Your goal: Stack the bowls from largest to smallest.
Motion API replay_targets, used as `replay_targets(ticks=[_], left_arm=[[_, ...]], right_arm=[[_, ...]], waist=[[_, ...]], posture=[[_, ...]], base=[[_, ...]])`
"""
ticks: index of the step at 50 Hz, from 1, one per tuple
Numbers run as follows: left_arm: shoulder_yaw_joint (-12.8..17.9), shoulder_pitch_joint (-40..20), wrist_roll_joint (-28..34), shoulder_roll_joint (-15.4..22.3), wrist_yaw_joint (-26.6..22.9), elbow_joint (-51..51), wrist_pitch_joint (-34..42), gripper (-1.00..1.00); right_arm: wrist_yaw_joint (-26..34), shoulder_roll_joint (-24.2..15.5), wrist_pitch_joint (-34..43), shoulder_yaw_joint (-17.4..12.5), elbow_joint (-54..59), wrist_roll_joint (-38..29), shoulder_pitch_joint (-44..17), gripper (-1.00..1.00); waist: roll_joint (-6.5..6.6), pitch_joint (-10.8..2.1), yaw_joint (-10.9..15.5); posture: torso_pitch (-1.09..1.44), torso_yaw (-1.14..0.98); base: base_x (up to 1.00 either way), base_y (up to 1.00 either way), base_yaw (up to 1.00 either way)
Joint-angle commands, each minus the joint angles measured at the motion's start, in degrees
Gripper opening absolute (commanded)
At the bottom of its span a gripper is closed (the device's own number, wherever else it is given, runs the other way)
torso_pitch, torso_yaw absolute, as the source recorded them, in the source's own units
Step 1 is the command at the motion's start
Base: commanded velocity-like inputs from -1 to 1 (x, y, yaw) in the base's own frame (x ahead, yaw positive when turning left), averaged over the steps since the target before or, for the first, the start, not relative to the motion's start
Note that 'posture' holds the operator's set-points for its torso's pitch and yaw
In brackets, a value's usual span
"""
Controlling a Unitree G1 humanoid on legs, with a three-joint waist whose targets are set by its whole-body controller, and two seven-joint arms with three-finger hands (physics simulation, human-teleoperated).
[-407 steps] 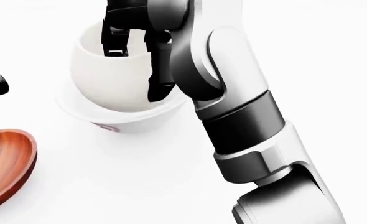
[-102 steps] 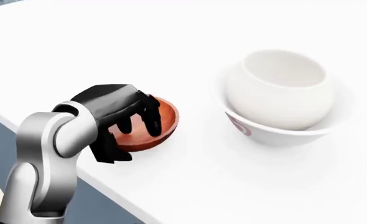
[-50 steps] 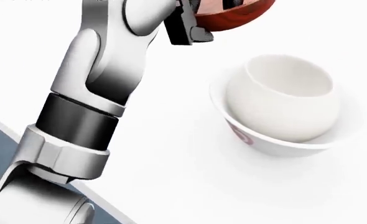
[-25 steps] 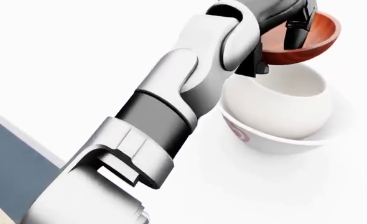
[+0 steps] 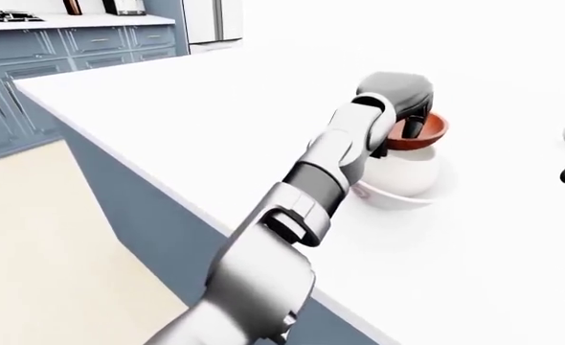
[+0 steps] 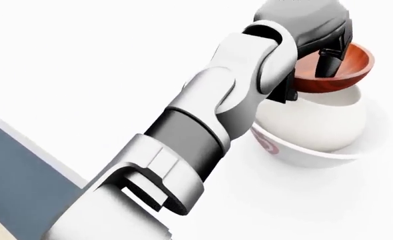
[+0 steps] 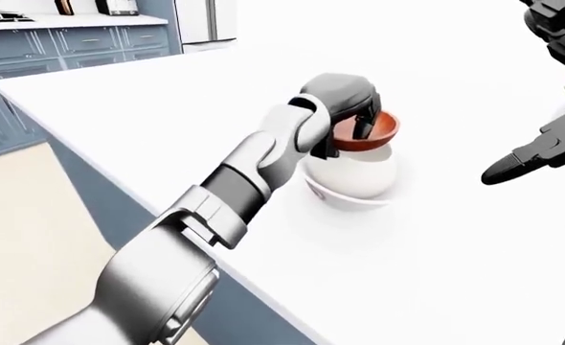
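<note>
Bowls are nearly nested: the small red-brown bowl (image 6: 335, 70), gripped at its rim by the left robot hand (image 7: 352, 108), sits over the mouth of the white bowl (image 6: 316, 120) inside the wide bowl (image 6: 296, 150). Centre and level it before loosening the fingers, I judge. The right robot hand (image 7: 536, 154) hovers apart, fingers extended, above the white counter (image 5: 206, 122); blue cabinets (image 5: 62, 50) line the room.

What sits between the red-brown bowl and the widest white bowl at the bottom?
The rounded white bowl, nested in the widest white bowl under the red-brown bowl; head view shows it.
</note>
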Motion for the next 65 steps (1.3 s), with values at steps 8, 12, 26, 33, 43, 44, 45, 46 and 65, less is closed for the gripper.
replay_targets(ticks=[8,12,26,33,43,44,45,46,65], left_arm=[[0.40,-1.94,0.14,-0.34,3.00,-2.90,-0.55,-0.77],[0.15,-1.17,0.56,-0.67,3.41,-2.68,-0.65,-0.72],[-0.28,0.98,2.51,-1.07,4.34,-2.33,-1.51,-0.25],[-0.27,1.18,2.84,-0.86,3.04,-4.22,-1.24,0.00],[-0.51,2.56,3.69,-0.64,-1.34,-10.41,-0.44,0.13],[-0.55,2.92,3.79,-0.50,-1.66,-11.08,-0.49,0.14],[-0.74,3.53,4.07,-0.40,-2.79,-12.66,-0.21,0.15],[-0.82,4.19,4.28,-0.13,-4.60,-15.08,0.15,0.25],[0.51,17.06,4.29,3.74,-26.23,-50.77,4.28,0.30]], right_arm=[[-1.50,-1.15,-0.56,-1.09,-0.83,0.33,-0.59,1.00],[-1.43,-1.38,0.15,-0.87,-1.35,0.43,-0.83,1.00],[-1.77,-1.14,-0.48,-0.69,-0.66,0.33,-0.79,1.00],[-1.70,-1.58,0.02,-0.77,-0.77,0.53,-1.18,1.00],[-1.48,-3.35,1.01,-1.19,-0.49,1.52,-1.90,1.00],[-1.48,-3.63,1.07,-1.21,-0.38,1.66,-2.00,1.00],[-1.41,-3.96,1.27,-1.28,-0.43,1.84,-2.06,1.00],[-1.44,-4.41,1.48,-1.17,-0.29,2.05,-2.40,1.00],[-2.04,-9.01,3.48,0.95,0.69,4.65,-5.72,1.00]], waist=[[-0.78,-1.16,-0.17],[-0.82,-1.22,-0.22],[-0.83,-1.17,-0.22],[-0.62,-0.89,-0.31],[-0.40,-0.68,-0.33],[-0.38,-0.67,-0.33],[-0.35,-0.67,-0.31],[-0.34,-0.67,-0.30],[0.03,-0.51,0.48]], posture=[[-0.21,0.29],[-0.21,0.29],[-0.21,0.29],[-0.21,0.29],[-0.21,0.29],[-0.21,0.29],[-0.21,0.29],[-0.21,0.29],[-0.21,0.29]], base=[[0.00,0.00,0.00],[0.00,0.00,0.00],[0.00,0.00,0.00],[0.00,0.00,0.00],[0.00,0.00,0.00],[0.00,0.00,0.00],[0.00,0.00,0.00],[0.00,0.00,0.00],[0.00,0.00,0.00]])
